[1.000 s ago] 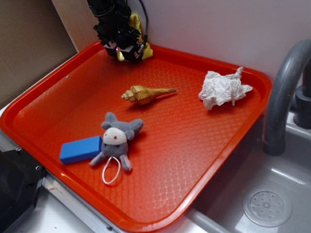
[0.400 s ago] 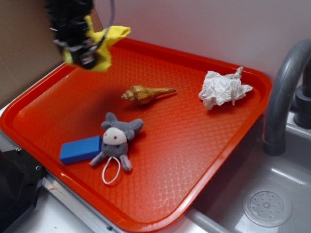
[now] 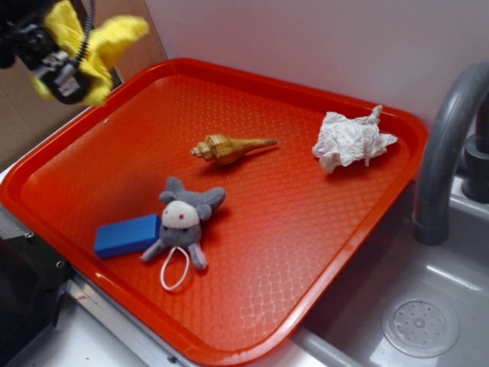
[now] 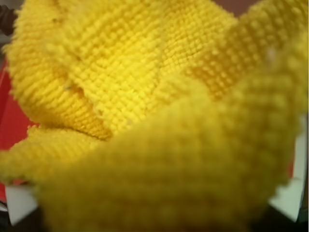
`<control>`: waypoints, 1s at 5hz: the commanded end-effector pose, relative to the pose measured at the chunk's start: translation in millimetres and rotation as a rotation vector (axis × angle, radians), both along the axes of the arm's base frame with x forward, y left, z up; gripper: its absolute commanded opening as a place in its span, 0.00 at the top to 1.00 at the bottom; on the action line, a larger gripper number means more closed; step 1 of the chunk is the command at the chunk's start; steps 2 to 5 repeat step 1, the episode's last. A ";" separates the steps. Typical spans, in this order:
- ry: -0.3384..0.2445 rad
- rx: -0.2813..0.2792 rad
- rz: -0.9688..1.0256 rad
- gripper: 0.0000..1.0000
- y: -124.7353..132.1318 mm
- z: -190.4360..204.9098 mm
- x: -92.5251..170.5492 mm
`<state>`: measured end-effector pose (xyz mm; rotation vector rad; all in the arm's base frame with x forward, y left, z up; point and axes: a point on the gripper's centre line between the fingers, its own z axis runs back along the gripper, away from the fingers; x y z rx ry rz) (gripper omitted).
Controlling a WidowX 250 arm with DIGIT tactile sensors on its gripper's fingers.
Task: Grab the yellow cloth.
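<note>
The gripper (image 3: 65,80) hangs in the air at the upper left of the exterior view, above and just outside the far left corner of the red tray (image 3: 359,237), its fingers closed on the yellow cloth (image 3: 103,42). The cloth is clear of the tray, bunched around the black gripper with one flap sticking out to the right. In the wrist view, the yellow cloth (image 4: 145,106) fills nearly the whole picture, its looped terry weave sharp at the top and blurred lower down, with slivers of red showing at the left edge.

On the tray, a golden spiral shell (image 3: 229,147) lies near the middle, its pointed tip toward the right. A crumpled white tissue wad (image 3: 350,140) sits near the far right corner, well apart from the shell. Toward the near left, a grey plush toy (image 3: 183,222) lies on its back with a white loop at its foot, and a blue block (image 3: 126,235) rests just beside it. At the right, a grey faucet (image 3: 447,145) arches over a steel sink (image 3: 420,325) with a round drain.
</note>
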<state>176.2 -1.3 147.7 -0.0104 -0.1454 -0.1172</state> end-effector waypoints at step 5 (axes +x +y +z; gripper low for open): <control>0.003 0.059 0.097 1.00 11.4 -7.1 13.9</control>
